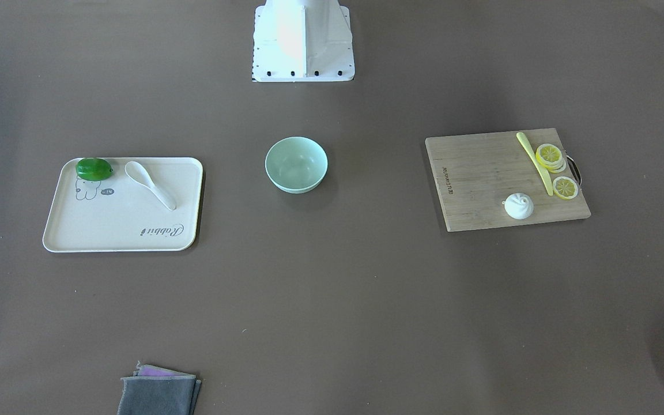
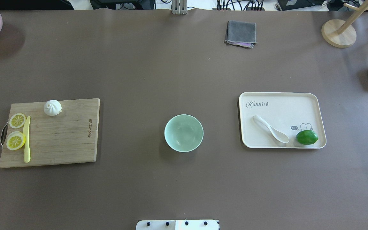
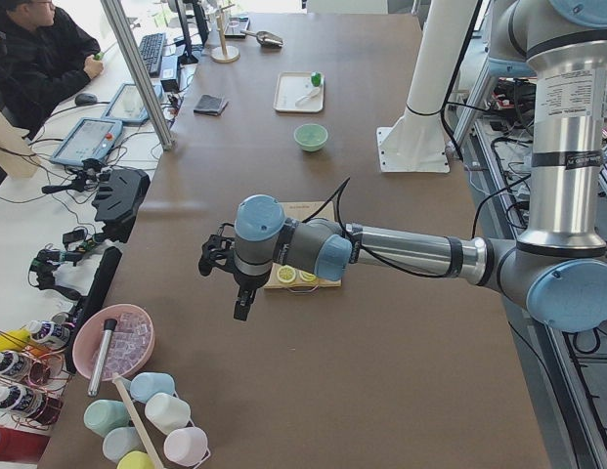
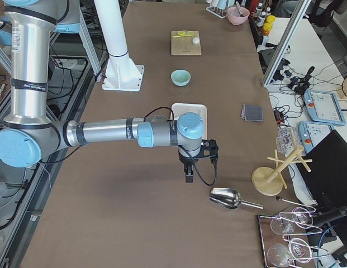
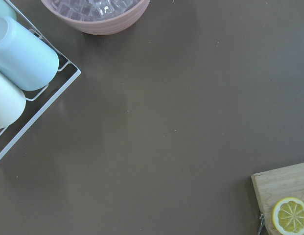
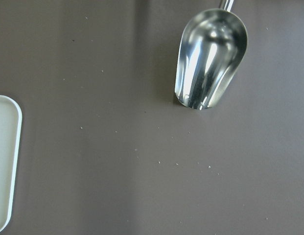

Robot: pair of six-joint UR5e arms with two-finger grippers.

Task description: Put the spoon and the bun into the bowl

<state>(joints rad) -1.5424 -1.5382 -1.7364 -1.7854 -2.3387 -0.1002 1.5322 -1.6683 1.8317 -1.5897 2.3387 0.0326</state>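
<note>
Mint-green and empty, the bowl [image 2: 184, 133] stands upright at the middle of the brown table [image 2: 139, 64], and everything else lies out from it.

On the robot's right of the bowl is a cream tray [image 2: 283, 105]. The white spoon [image 2: 271, 129] lies flat on it, scoop up, with the handle slanting toward the tray's printed corner. A green lime [image 2: 307, 137] sits just beside the scoop, on the side away from the bowl.

On the robot's left of the bowl is a wooden cutting board [image 2: 62, 137]. The pleated white bun [image 2: 52, 107] rests at its far edge. At the board's end farthest from the bowl lie lemon slices [image 2: 15, 140] and a pale-yellow knife [image 2: 26, 140]. Spoon and bun are both well apart from the bowl.

The left gripper [image 3: 213, 262] hangs above the table past the board's outer end. The right gripper [image 4: 211, 153] hangs past the tray, near a metal scoop [image 6: 210, 61]. Neither has hold of anything, and only the side views show them, so I cannot tell how far their jaws are spread.
</note>
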